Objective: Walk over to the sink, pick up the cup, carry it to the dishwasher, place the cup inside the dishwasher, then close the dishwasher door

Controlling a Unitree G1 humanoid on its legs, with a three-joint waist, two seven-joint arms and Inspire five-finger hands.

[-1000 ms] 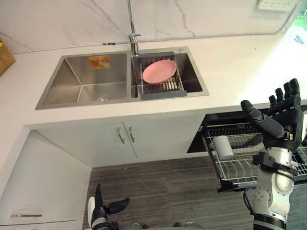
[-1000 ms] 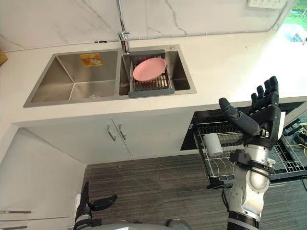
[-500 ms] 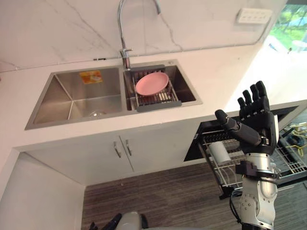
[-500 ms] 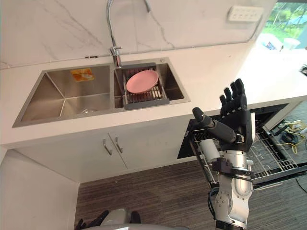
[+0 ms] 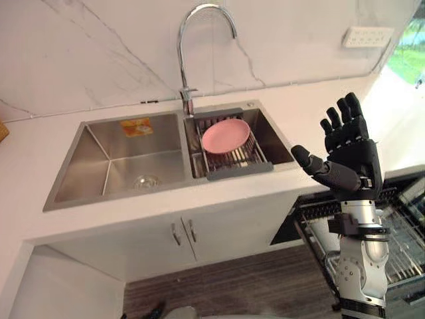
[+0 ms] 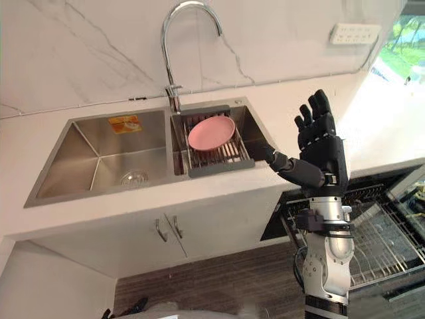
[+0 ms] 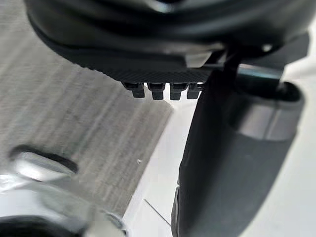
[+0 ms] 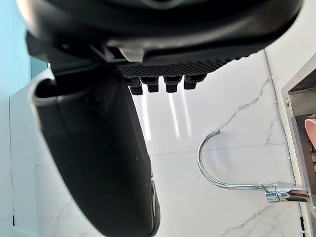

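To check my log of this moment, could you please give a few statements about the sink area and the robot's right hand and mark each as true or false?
1. The right hand is raised in front of the counter with straight fingers, holding nothing. True.
2. The pink plate lies in the sink's left basin. False: it rests on the drying rack in the right basin.
3. The dishwasher's wire rack is pulled out, so the dishwasher is open. True.
4. The cabinet doors under the sink are swung open. False: both are shut.
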